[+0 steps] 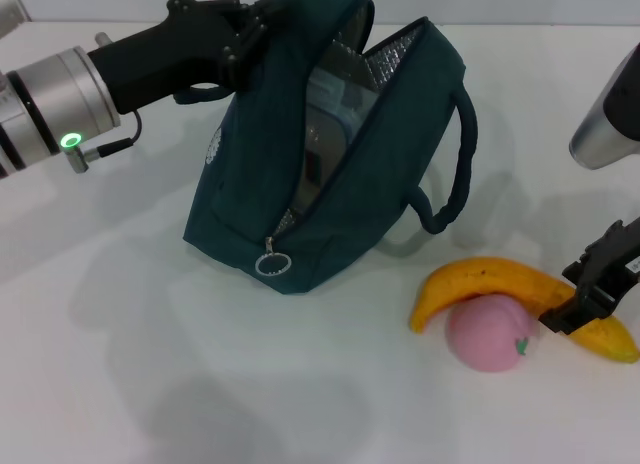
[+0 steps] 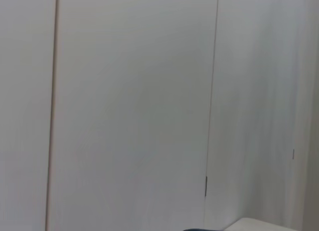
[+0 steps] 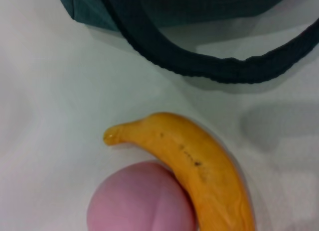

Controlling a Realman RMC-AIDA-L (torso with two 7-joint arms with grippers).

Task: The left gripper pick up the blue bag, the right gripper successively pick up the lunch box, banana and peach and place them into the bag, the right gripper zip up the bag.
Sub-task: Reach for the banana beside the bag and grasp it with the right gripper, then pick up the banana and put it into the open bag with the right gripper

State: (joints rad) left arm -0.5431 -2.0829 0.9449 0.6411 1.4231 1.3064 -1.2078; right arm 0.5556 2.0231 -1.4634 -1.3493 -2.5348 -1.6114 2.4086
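- The left gripper (image 1: 243,36) is clenched on the blue bag (image 1: 330,149), unzipped, foil-lined, tilted.
- The right gripper (image 1: 585,296) is open around the curved yellow banana (image 1: 500,282); the pink peach (image 1: 488,333) is just beside it.

The blue bag (image 1: 330,154) stands on the table (image 1: 150,384), left of the banana (image 1: 500,284). The peach (image 1: 490,332) lies touching the banana, just in front of it.

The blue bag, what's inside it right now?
Through the blue bag's open zipper, silver foil lining shows, plus something clear and boxy, possibly the lunch box. The bag's fabric hides the bottom.
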